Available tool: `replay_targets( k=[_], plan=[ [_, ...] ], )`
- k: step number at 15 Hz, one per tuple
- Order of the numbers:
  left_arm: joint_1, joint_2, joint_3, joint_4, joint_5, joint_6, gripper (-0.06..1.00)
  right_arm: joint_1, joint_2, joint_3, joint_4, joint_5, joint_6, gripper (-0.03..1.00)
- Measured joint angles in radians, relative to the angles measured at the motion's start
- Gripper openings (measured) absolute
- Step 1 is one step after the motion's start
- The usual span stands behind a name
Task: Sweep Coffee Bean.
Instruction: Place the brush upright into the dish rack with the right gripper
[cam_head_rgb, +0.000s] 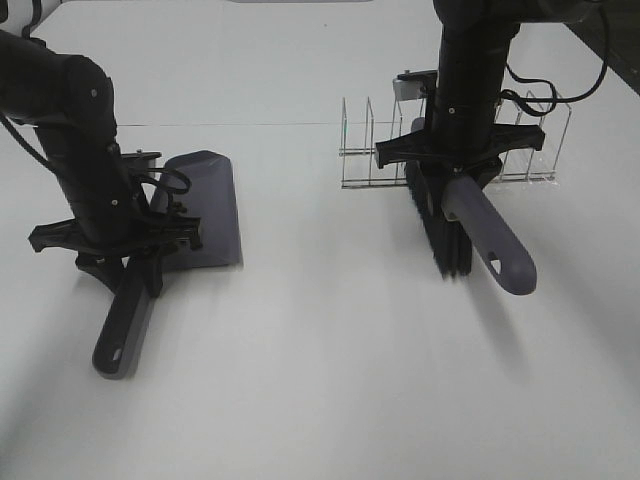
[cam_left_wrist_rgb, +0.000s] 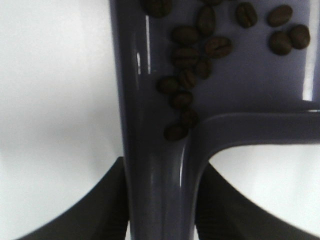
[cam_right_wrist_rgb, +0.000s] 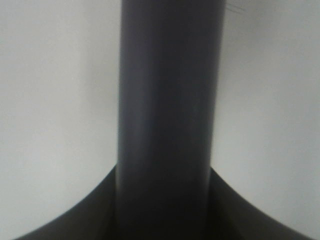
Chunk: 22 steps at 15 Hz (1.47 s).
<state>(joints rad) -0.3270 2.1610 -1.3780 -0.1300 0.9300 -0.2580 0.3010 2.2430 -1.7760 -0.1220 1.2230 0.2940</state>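
My left gripper (cam_head_rgb: 140, 262) is shut on the handle (cam_head_rgb: 125, 325) of the grey-purple dustpan (cam_head_rgb: 205, 205), which is at the left of the table. In the left wrist view the gripper (cam_left_wrist_rgb: 162, 175) clamps the handle, and several coffee beans (cam_left_wrist_rgb: 187, 55) lie inside the pan near the handle's root. My right gripper (cam_head_rgb: 455, 180) is shut on the brush handle (cam_head_rgb: 490, 235). The black bristles (cam_head_rgb: 440, 225) point down at the table. The right wrist view shows only the handle (cam_right_wrist_rgb: 167, 120) between the fingers (cam_right_wrist_rgb: 65, 215). No beans show on the table.
A metal wire rack (cam_head_rgb: 520, 150) stands on the white table (cam_head_rgb: 330, 350) just behind the brush and the right arm. The dark table edge runs at the far right corner (cam_head_rgb: 610, 50).
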Motion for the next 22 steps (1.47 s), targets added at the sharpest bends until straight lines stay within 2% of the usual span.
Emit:
replay_targets(
  k=[7, 12, 17, 22],
  plan=[
    [0.000, 0.000, 0.000, 0.013, 0.000, 0.000, 0.34, -0.038, 0.029, -0.047, 0.059, -0.016, -0.042, 0.35],
    [0.000, 0.000, 0.000, 0.013, 0.000, 0.000, 0.34, -0.048, 0.029, -0.047, 0.122, -0.109, -0.025, 0.34],
    [0.000, 0.000, 0.000, 0.013, 0.000, 0.000, 0.34, -0.051, 0.029, -0.047, 0.116, -0.237, -0.013, 0.34],
    [0.000, 0.000, 0.000, 0.013, 0.000, 0.000, 0.34, -0.051, 0.095, -0.097, 0.069, -0.265, -0.009, 0.34]
  ],
)
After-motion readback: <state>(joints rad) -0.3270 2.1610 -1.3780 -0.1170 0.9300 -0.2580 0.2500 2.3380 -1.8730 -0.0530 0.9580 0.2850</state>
